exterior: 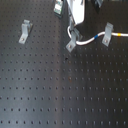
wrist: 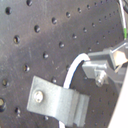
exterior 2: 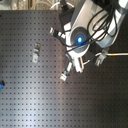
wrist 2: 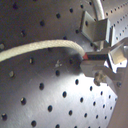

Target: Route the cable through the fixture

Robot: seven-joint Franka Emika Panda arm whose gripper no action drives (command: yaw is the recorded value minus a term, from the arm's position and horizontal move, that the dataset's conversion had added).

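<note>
The white cable (exterior: pixel 92 38) runs from the right fixture (exterior: pixel 107 35) over to the middle fixture (exterior: pixel 73 40), and its yellow band (exterior: pixel 120 35) lies beyond the right one. My gripper (exterior: pixel 75 31) hangs just above the middle fixture, shut on the cable partway along. In the second wrist view the cable (wrist 2: pixel 35 50) passes between the fingers (wrist 2: pixel 107 57), with a fixture (wrist 2: pixel 95 27) close behind. In the first wrist view the cable (wrist: pixel 72 70) passes behind a fixture (wrist: pixel 55 102). The arm hides most of the cable in the second exterior view.
A third bracket (exterior: pixel 24 31) stands apart at the first exterior view's left, also seen in the second exterior view (exterior 2: pixel 36 52). Everything sits on a black perforated board (exterior: pixel 60 90). Some equipment (exterior: pixel 59 7) stands at the back edge.
</note>
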